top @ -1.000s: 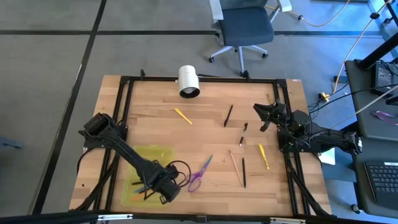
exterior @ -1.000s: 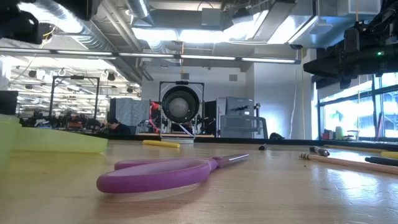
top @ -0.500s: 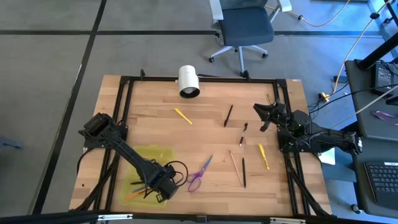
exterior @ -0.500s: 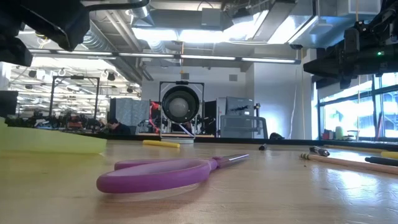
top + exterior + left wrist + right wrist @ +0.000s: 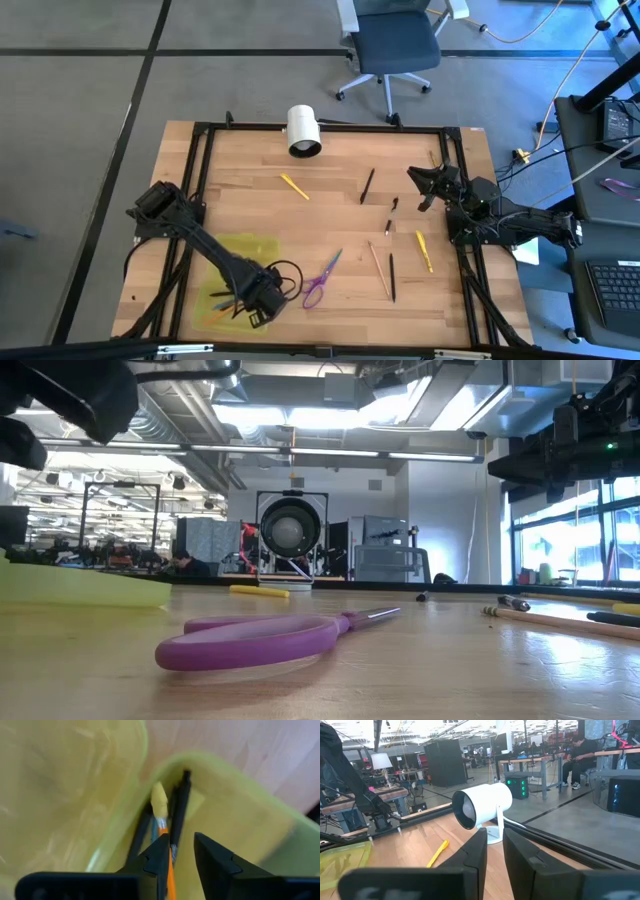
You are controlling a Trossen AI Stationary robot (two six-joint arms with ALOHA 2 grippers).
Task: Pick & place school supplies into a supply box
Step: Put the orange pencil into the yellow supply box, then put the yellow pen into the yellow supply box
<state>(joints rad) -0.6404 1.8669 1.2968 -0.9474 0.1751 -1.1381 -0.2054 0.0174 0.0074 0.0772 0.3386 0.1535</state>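
The wooden table (image 5: 330, 210) stands on grey floor beside an office chair (image 5: 395, 45). The supply box (image 5: 228, 275) holds an orange pencil (image 5: 167, 865) and black pens (image 5: 180, 802); above them the left gripper (image 5: 180, 857) stands slightly open and empty. The right gripper (image 5: 420, 185) waits with fingers nearly closed.

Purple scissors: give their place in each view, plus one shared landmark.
High view: purple scissors near the front edge, right of the yellow-green case.
Low view: foreground centre.
Left wrist view: not in it.
Right wrist view: not in it.
Landmark: white cylinder.
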